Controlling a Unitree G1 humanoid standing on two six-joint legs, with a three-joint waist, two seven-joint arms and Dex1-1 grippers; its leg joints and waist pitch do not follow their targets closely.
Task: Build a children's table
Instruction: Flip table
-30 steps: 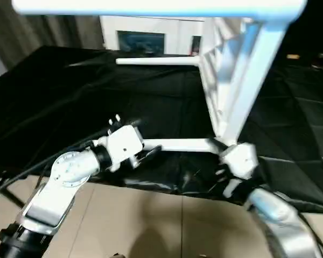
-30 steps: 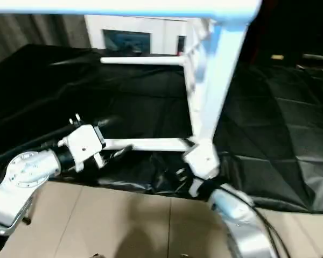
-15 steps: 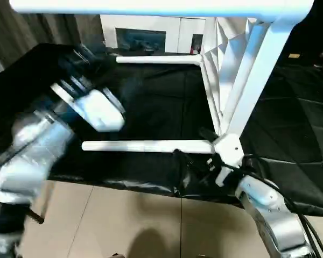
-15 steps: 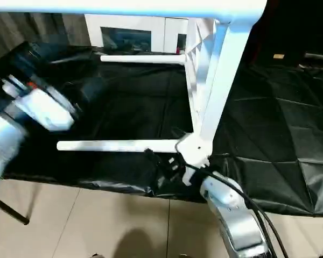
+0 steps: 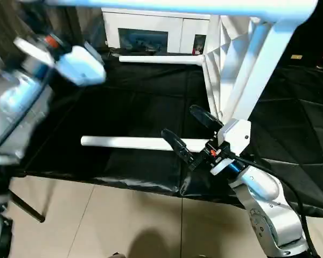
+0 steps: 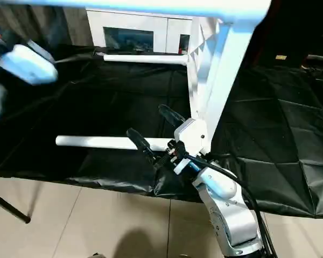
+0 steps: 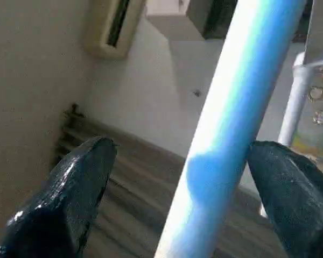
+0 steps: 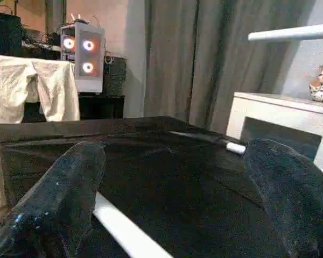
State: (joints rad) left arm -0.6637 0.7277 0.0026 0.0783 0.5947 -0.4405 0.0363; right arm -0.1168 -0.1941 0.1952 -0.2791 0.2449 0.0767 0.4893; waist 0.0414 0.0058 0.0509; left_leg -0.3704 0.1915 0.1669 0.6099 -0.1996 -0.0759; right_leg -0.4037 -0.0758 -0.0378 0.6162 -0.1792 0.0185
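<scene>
Left eye view: the table lies tipped on its side on a surface draped in black cloth, its ribbed top standing on edge right of centre. One leg runs level across the middle of the frame, just above the cloth. A second leg runs level further back, in the upper middle. An edge of the tabletop slants from the upper right down to the centre, and a third leg crosses the top edge. The right end effector sits at centre right, its two black fingers spread wide, one above and one in front of the near leg, close by its socket; no contact is visible. The left end effector is raised at the upper left, blurred, well apart from the near leg. A white cabinet with dark glass stands behind the surface at the top.

Right eye view: the same layout, with tiled floor along the bottom.

Left wrist view: the left fingers stand wide apart, and a leg passes diagonally between them without touching either.

Right wrist view: the right fingers are wide apart, the near leg lying low between them over the black cloth.
</scene>
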